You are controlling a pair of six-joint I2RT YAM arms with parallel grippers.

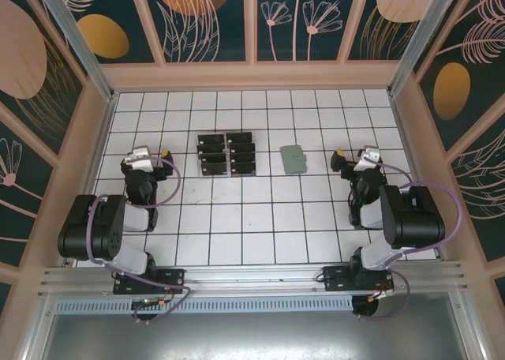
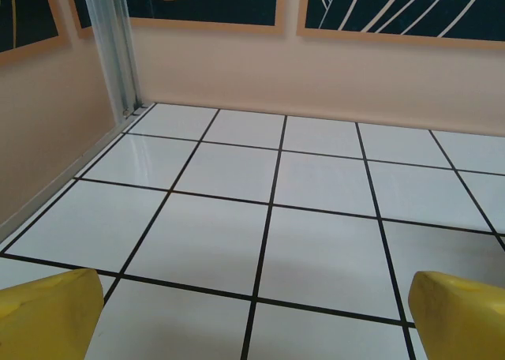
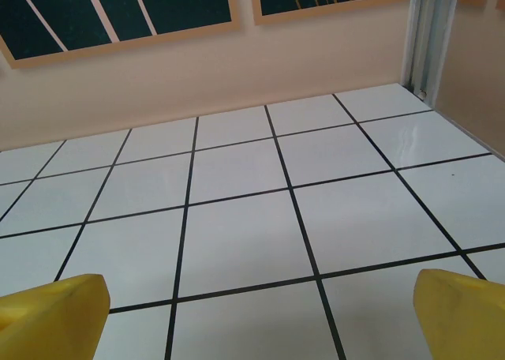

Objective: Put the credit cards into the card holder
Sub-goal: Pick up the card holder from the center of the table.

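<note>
Shows both arms folded back on themselves near the side walls, elbows low toward the near rail, wrists pointing at the far wall. Finds the left pincer (image 1: 147,151) spread wide apart and clamped on nothing, with its yellow fingers (image 2: 49,316) at the bottom corners of the left wrist view over bare tile. Finds the right pincer (image 1: 357,152) just the same, spread wide and gripping nothing, yellow fingers (image 3: 52,313) low in the right wrist view.

Leaves the near middle of the white tiled surface (image 1: 260,218) open between the arms, bounded by the pale walls on three sides and the metal rail along the near edge.

Places the credit cards (image 1: 226,155) left of centre toward the far side, black, laid in two columns side by side. Places the card holder (image 1: 294,159) just right of them, apart from them, flat and grey-green. Cannot tell from above whether anything sits inside the holder.
</note>
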